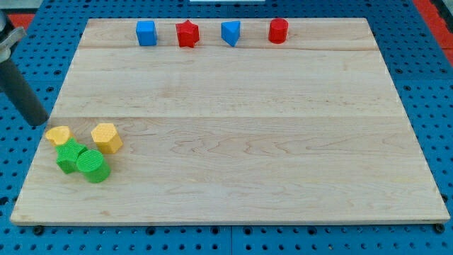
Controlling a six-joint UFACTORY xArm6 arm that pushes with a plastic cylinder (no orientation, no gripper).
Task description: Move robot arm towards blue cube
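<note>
With no pincer to read, my tip (40, 124) sits left of the yellow heart (59, 134); steer straight up-right toward the blue cube (146, 32), clear of that cluster.

Our tip (39, 122) sits at the view's left edge of the wooden tabletop (241, 142), just above the yellow heart (59, 134). Beside it lie a yellow hexagon (106, 137), a green star (69, 156) and a green cylinder (93, 165). Along the view's top stand the blue cube (146, 32), red star (187, 33), blue wedge (231, 33) and red cylinder (278, 30), well apart from our tip.
</note>
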